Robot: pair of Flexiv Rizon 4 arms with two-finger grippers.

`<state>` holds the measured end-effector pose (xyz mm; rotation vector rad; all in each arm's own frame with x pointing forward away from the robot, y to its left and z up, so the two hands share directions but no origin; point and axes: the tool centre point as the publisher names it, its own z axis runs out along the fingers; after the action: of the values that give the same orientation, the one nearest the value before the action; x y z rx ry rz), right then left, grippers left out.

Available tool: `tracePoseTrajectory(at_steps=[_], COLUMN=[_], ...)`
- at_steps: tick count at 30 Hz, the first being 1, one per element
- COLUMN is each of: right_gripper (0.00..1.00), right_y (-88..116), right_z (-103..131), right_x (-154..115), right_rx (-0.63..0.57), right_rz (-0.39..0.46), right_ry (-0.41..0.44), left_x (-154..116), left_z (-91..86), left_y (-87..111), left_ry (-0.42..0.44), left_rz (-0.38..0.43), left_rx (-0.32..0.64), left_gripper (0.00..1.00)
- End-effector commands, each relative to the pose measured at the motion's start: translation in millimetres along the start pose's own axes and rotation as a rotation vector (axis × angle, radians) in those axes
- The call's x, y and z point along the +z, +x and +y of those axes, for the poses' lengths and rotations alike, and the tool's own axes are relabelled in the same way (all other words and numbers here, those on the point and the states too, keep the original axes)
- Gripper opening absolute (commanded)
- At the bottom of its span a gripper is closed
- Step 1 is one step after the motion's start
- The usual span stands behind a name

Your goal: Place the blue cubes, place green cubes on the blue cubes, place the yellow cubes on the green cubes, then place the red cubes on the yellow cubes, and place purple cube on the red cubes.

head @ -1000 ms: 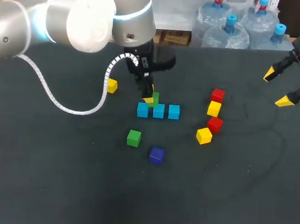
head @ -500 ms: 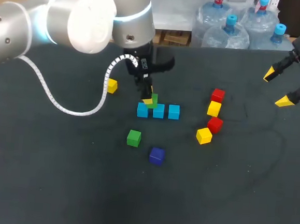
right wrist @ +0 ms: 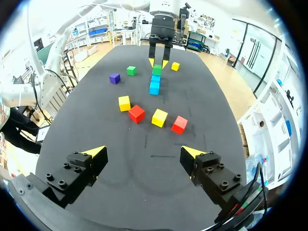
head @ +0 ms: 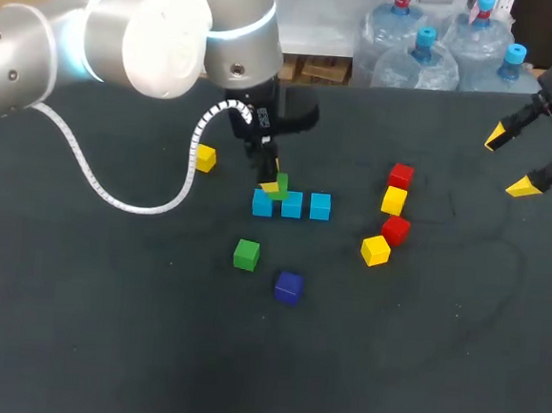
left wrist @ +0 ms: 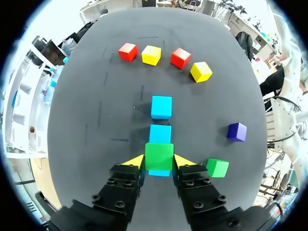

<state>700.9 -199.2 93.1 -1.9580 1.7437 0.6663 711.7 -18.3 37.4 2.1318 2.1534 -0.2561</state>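
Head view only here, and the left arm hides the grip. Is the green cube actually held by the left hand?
Observer: Yes. The left wrist view shows the left hand shut on the green cube, its fingers touching two opposite sides.
Operator: Lined up over a blue cube?
Observer: It covers the nearest blue cube almost wholly; only a blue sliver shows at its near edge.
Operator: And the right hand?
Observer: Its wrist view shows the fingers wide open, nothing between them.
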Motion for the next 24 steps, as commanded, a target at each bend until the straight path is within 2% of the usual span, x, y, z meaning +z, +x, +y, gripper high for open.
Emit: tracePoseTrajectory(at_steps=[1, 24], right_gripper=[1.0, 1.0], right_y=[0.1, 0.1], right_z=[-0.3, -0.3], right_x=[0.3, 0.3], right_rx=[-0.001, -0.001], right_rz=[-0.001, -0.001], right_ry=[0.0, 0.0], left_x=[0.1, 2.8], left_z=[1.9, 1.9], left_y=[-0.7, -1.0], left_ry=[0.004, 0.01], left_rz=[0.006, 0.012], left_rx=[0.0, 0.004], left_gripper=[0.0, 0.0])
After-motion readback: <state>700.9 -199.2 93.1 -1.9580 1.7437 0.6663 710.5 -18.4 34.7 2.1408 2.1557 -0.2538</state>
